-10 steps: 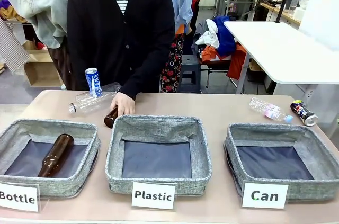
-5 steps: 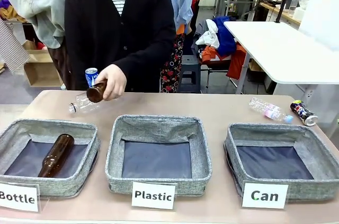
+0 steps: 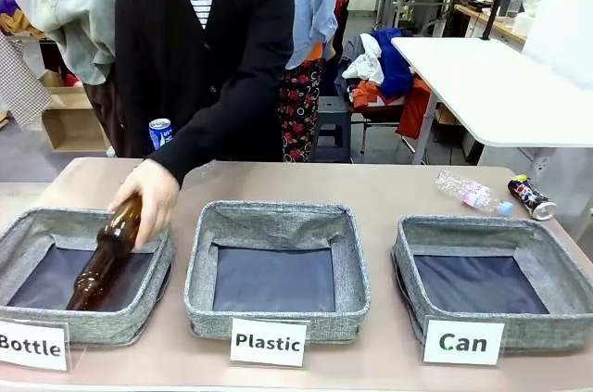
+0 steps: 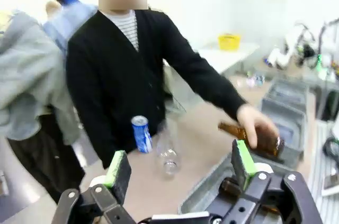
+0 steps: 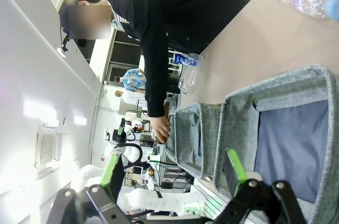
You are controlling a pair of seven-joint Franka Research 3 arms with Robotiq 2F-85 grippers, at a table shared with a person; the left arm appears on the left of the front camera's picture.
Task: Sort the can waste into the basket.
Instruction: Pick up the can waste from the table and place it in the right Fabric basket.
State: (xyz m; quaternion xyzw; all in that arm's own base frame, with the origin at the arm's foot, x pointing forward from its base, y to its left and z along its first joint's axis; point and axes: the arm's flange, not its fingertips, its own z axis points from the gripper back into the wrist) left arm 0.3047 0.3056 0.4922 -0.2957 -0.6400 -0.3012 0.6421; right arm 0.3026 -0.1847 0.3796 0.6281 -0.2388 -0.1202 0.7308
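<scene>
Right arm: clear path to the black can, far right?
Probably yes: the black can lies in the open past the Can basket, a clear bottle beside it, and the right claw is open.

The left gripper [image 4: 180, 170] is open, its two green-padded fingers [image 4: 117, 167] rising at 7 and 5 o'clock of the left wrist view. The right gripper [image 5: 174, 173] is spread just as wide, its fingers also at 7 and 5 o'clock. In the front view the person's black-sleeved arm slants across the body toward 8 o'clock. The hand [image 3: 153, 199] is at 9 o'clock, curled and pointing down.
</scene>
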